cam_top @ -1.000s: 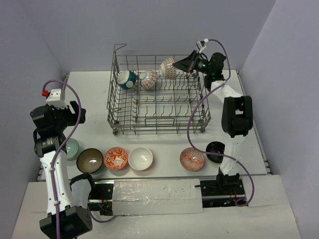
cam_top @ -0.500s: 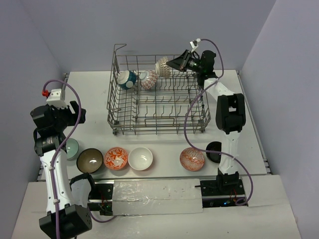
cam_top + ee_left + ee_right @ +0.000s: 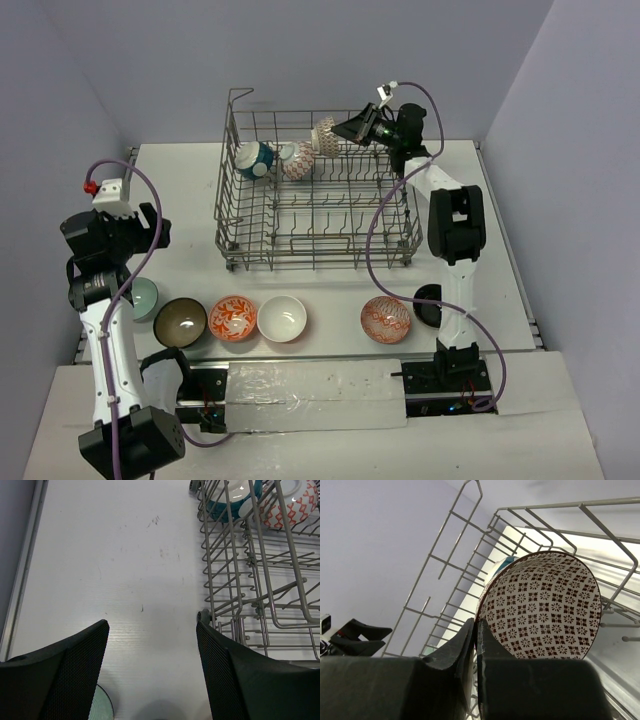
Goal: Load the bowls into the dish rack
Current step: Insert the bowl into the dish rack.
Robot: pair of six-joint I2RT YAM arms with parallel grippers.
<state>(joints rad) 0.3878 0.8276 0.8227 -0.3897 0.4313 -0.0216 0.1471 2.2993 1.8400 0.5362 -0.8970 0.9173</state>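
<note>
Overhead camera takes in the whole counter and dish rack from behind the arms. Left wrist view looks down close on the rack's left side; right wrist view, closer still, its far edge.

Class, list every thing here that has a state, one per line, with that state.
left tool, open, empty
right tool, shut on patterned bowl
patterned bowl, held tilted at rack's back
teal bowl, racked on edge
red bowl, racked on edge
rack, upright, mostly unfilled
green, brown, orange, white, pink bowls, upright on table
black bowl, on table, partly hidden
</note>
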